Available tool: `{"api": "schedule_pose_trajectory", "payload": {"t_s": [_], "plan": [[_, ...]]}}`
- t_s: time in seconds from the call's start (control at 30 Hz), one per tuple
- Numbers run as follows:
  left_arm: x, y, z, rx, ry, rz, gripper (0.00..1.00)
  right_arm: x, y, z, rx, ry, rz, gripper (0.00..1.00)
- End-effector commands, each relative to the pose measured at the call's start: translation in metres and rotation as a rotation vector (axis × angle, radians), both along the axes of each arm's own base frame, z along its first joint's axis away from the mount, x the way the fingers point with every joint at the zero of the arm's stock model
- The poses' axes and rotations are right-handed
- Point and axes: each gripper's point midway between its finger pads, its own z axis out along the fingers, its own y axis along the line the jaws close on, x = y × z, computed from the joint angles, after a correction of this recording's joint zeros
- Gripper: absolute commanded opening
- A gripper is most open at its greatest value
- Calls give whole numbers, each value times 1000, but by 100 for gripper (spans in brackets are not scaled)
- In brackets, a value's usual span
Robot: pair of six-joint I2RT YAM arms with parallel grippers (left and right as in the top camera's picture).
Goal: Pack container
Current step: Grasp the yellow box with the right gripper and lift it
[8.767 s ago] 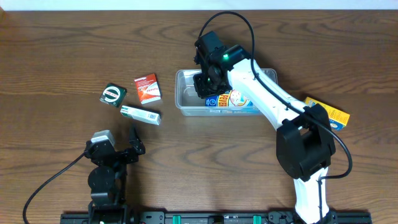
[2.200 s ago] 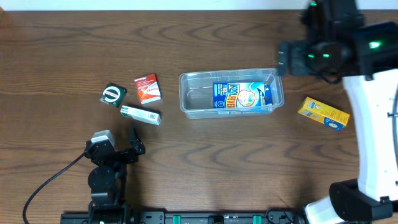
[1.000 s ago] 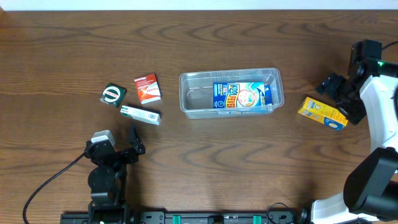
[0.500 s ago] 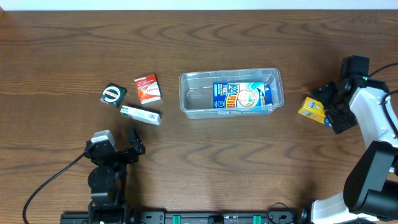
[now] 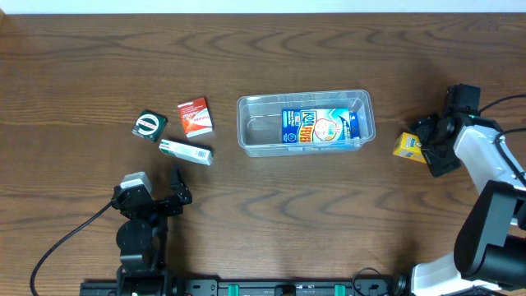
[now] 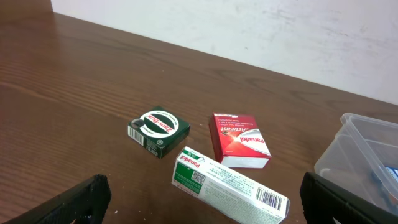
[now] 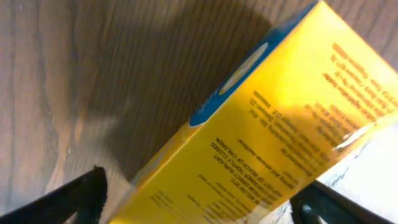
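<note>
A: One blue box (image 5: 316,127) packed; the container (image 5: 246,123) sits at the centre of the desk (image 5: 263,49). Which step?
B: Probably pickup. The right claw (image 5: 431,148), spread, straddles the yellow box (image 5: 407,145) at the container's 3 o'clock. Next — pinch, lift, carry toward 9 o'clock. Left claw (image 6: 203,183) spread, idle.

A robot lab bench: wood-grain table (image 5: 82,66), plain white wall (image 6: 249,31).

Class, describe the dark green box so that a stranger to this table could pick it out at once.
From the clear container in the middle of the table, look left to three small boxes. The dark green box is the leftmost, next to the red box and the long white box. It alone is squarish and dark, with a round white logo.
</note>
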Motion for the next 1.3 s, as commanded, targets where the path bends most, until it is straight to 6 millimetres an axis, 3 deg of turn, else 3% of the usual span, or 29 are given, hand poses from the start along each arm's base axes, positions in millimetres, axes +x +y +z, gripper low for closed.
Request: {"api": "schedule_pose_trajectory", "payload": {"t_s": [0.0,0.23,0.83,1.07,1.27], "plan": [[-3,2,-18,15,53,4,98,-2,-3,-4,-10,13,29,76],[-3,2,-18,15,54,4,98,-2,1,-5,-34,34,230,57],[-3,2,-18,15,54,4,98,3,4,7,-59,36,397,35],[-3,2,-18,15,54,4,98,18,0,42,-92,11,464,33],[-3,2,-18,15,54,4,98,34,-1,103,-149,-35,560,35]]}}
